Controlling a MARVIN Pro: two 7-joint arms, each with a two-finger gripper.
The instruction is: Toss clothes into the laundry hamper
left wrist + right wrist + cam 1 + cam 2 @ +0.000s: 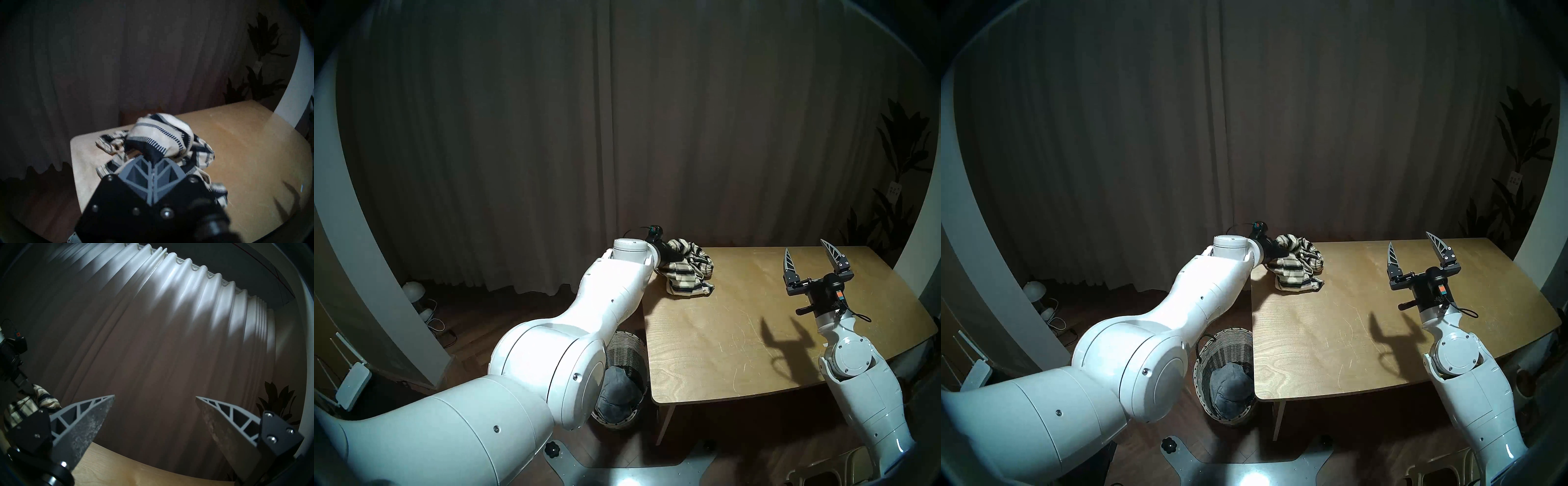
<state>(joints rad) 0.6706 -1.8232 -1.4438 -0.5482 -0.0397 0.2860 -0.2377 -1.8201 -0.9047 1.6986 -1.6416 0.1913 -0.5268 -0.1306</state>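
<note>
A cream garment with dark stripes (pixel 690 271) (pixel 159 134) lies bunched at the far left corner of the wooden table (pixel 755 322). My left gripper (pixel 153 159) is shut on a fold of it, and the fabric bulges out just past the fingertips. The woven laundry hamper (pixel 628 342) (pixel 1226 349) stands on the floor against the table's left side, partly behind my left arm. A grey garment (pixel 1231 390) lies inside it. My right gripper (pixel 807 258) (pixel 154 396) hangs open above the right half of the table, with nothing between its fingers.
A heavy curtain (pixel 619 135) hangs behind the table. A dark plant (pixel 897 190) stands at the back right. Small white lamps and cables (pixel 415 298) sit on the floor at the left, and a white router (pixel 351 383) is nearer. A pale chair (pixel 1439 471) shows at bottom right.
</note>
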